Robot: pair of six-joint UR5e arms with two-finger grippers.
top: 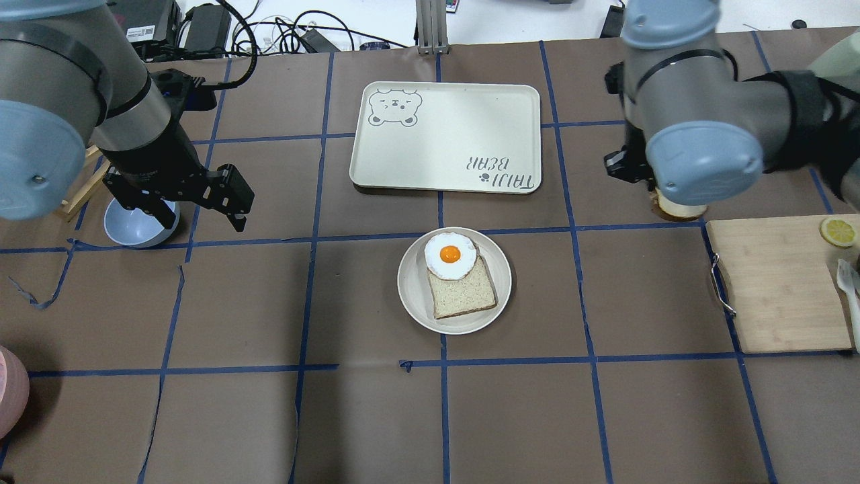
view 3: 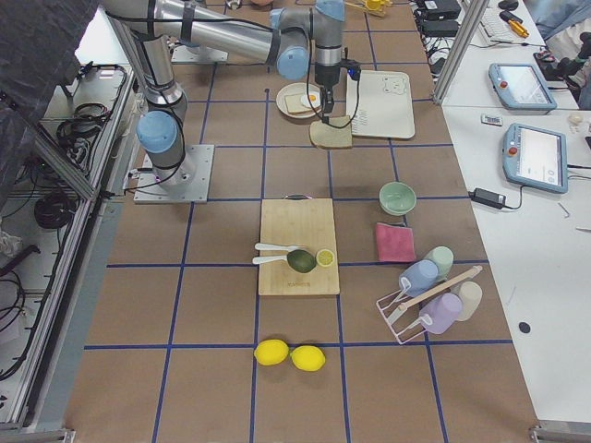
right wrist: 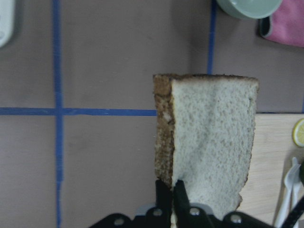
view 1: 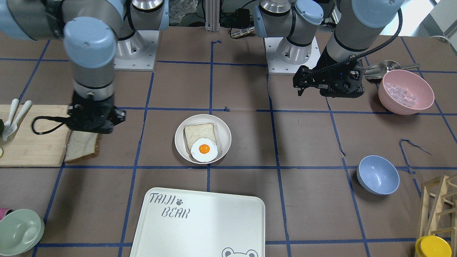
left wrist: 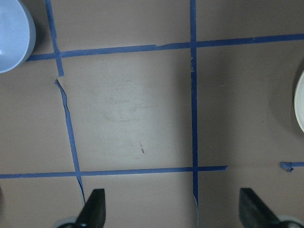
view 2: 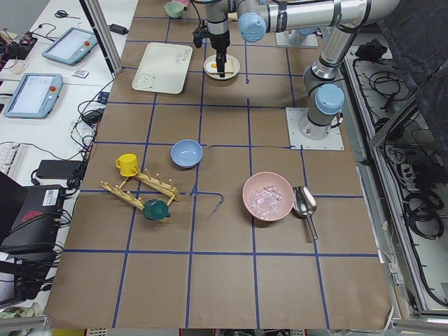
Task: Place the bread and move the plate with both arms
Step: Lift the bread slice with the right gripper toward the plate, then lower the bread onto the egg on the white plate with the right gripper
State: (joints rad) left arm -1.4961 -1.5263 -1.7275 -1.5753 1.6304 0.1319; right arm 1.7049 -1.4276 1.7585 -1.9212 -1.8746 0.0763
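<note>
Black-fingered and spread wide, the left pincer (left wrist: 173,206) hovers empty over the brown worktop (top: 376,417) toward its left end, just beside a pale blue round bowl (top: 138,227). Midway along the worktop sits the round cream-white shallow plate (top: 411,286). It carries a squarer pale bread slice (top: 467,296) with a fried egg (top: 450,255) overlapping the slice's far edge.

Beyond it, toward the operators' edge, lies a rectangular white tray (top: 443,114) printed "TAIJI BEAR", with a paw mark and a bear face in one corner. No other writing can be read.

Toward the right end, the right pincer (right wrist: 172,192) is pinched narrow on one edge of the speckled wheat bread slice with dark brown crust (right wrist: 209,142). The slice hangs lengthwise from the fingers, just off a corner of a bamboo cutting board (top: 779,282). Its lower edge clears the worktop.

The plate lies to this pincer's left, roughly even between both arms. The carry likely runs sideways toward the middle, and the bread would need tipping flat to land.
</note>
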